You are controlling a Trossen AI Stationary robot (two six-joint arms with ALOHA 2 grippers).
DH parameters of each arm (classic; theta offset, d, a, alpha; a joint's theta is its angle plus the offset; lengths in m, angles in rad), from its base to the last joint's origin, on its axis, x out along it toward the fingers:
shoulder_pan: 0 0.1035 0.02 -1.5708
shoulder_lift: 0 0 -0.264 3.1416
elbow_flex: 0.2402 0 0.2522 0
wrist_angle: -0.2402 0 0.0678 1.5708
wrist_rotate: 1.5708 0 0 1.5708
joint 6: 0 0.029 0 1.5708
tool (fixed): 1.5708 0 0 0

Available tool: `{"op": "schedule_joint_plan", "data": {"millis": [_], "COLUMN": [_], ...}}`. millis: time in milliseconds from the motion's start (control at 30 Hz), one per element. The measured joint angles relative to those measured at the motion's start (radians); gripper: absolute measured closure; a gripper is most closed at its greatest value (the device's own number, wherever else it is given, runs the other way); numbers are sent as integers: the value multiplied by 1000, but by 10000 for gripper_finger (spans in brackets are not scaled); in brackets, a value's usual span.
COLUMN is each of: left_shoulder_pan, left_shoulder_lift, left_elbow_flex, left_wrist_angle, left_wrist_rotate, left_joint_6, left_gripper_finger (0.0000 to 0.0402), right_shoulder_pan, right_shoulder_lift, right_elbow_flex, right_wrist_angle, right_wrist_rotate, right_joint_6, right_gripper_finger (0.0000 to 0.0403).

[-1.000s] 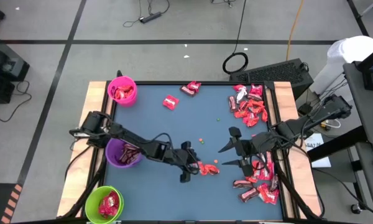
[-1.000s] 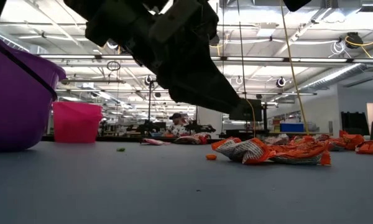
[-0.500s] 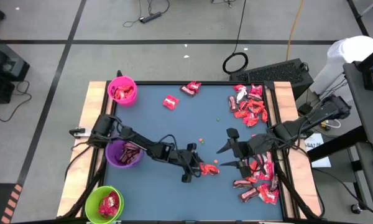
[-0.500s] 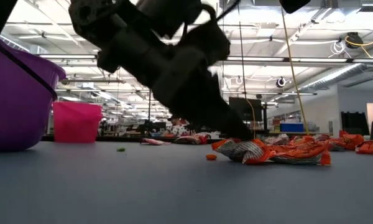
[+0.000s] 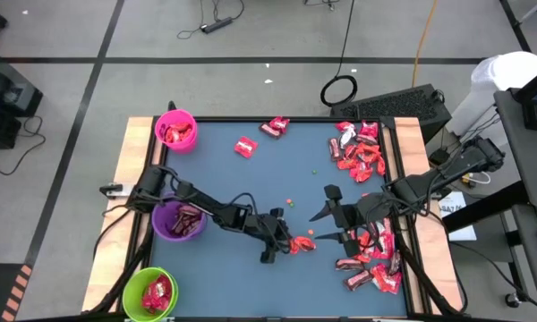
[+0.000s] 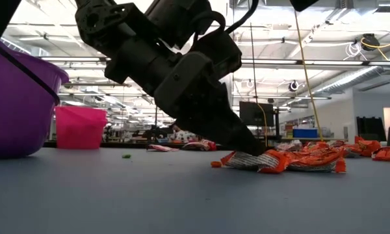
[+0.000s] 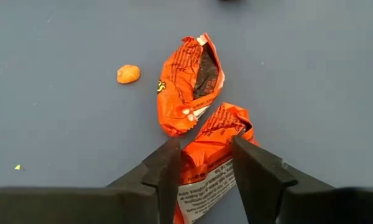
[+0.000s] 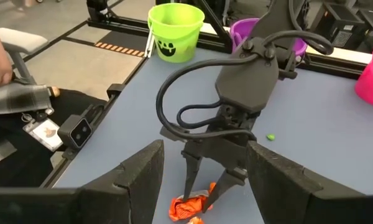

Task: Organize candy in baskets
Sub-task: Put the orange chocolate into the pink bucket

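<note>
Two orange-red candy pieces (image 5: 300, 242) lie at the table's middle. My left gripper (image 5: 285, 244) is down on them, its fingers closed around the nearer piece (image 7: 205, 155); the other piece (image 7: 188, 84) lies just beyond. My right gripper (image 5: 338, 222) hovers open to their right, above the table. The pink basket (image 5: 175, 130), the purple basket (image 5: 179, 220) and the green basket (image 5: 149, 293) stand along the left edge, each with candy inside. My left gripper pinches the nearer candy piece between its two fingers, one on each side edge of the wrapper (image 7: 193, 163). The fingers slant down from the table's left. The piece still lies flat on the table (image 6: 257, 160), and the wrapper fills the gap between the fingers.
Heaps of candy lie along the right edge at the far end (image 5: 358, 154) and the near end (image 5: 376, 259). More pieces lie at the far edge (image 5: 275, 126) (image 5: 245, 147). Tiny orange (image 7: 128, 73) and green specks dot the mat. A person's arm (image 8: 3, 56) shows beyond the table.
My left gripper has sunk toward the table and tipped further down, bringing its fingertips onto the candy at the table's middle. The near candy piece has shifted a little under it. My right gripper has kept its place.
</note>
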Motion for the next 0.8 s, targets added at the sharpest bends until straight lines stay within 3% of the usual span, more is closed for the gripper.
{"op": "schedule_joint_plan", "data": {"millis": [167,333,633,800], "left_shoulder_pan": [0,1,1,-12], "left_shoulder_lift": [-3,-2,0,-6], "left_elbow_flex": [5,1,0,-1], "left_wrist_angle": [-103,-77,-54,-50], "left_wrist_rotate": [-19,-19,7,30], "left_joint_6": [-7,-31,-50,-130], "left_gripper_finger": [267,273,380,393], "right_shoulder_pan": [0,0,0,0], "right_shoulder_lift": [0,0,0,0], "right_elbow_flex": [0,0,0,0], "right_wrist_angle": [6,8,10,9], "right_wrist_rotate": [0,0,0,0], "right_joint_6": [0,-8,-8,-3], "right_gripper_finger": [188,188,188,188]}}
